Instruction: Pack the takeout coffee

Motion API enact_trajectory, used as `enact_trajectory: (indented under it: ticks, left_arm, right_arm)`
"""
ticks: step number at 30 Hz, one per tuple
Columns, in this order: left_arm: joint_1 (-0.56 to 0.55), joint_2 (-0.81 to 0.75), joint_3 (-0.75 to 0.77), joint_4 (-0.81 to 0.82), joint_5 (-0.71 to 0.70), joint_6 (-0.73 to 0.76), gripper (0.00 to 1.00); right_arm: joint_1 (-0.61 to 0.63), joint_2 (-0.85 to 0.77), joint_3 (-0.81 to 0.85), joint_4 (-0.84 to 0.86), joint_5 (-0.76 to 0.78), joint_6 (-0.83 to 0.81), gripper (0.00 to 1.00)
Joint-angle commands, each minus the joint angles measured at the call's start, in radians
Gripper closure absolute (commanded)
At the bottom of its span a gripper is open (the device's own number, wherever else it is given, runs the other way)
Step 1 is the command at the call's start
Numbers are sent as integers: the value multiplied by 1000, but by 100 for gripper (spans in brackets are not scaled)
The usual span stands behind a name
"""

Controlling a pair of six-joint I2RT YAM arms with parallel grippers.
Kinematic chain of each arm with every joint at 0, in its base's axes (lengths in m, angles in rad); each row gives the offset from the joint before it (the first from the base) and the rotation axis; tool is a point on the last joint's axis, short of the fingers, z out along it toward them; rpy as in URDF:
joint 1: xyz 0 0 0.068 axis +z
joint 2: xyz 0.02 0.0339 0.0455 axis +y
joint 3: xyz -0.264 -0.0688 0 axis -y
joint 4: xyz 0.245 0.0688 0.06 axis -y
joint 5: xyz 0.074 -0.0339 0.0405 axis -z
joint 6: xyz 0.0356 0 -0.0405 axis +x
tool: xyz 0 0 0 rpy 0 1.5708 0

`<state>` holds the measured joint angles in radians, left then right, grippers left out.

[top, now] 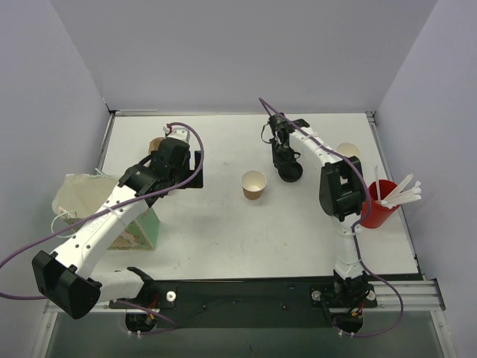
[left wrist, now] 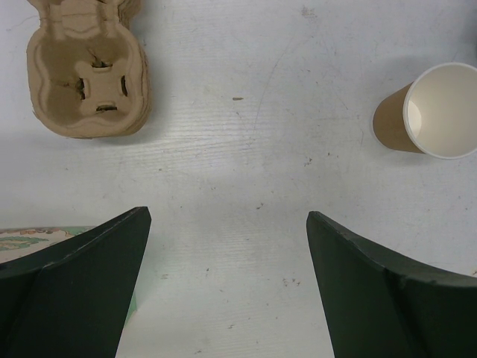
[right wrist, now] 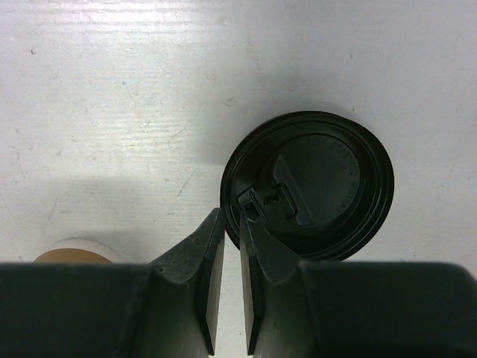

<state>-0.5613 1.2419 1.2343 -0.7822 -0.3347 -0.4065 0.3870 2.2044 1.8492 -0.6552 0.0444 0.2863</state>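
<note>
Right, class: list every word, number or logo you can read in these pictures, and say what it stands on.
Nothing can be read.
Lid: raised lettering curves round its top, too blurred to read.
Box: a printed pattern only, no legible words.

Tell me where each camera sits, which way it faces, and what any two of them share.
Top external: above and behind the bases, looking down at the table; both arms show.
Left wrist: looking down on carrier and open cup; open left pincer shows.
Right wrist: looking down on black lid; right pincer pinches its rim.
Shared: top and left wrist both see the cup.
</note>
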Motion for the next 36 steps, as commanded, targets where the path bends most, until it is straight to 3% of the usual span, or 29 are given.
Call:
enact_trajectory:
  ticks: [1,36]
  left_arm:
    - [5,-16,8,31,-1,9,2]
    - [17,-33,-15,35,3,9,3]
  right_arm:
    - [4,5,-1,-40,8,-3,89]
    - [6,15,4,-40,17,1,93]
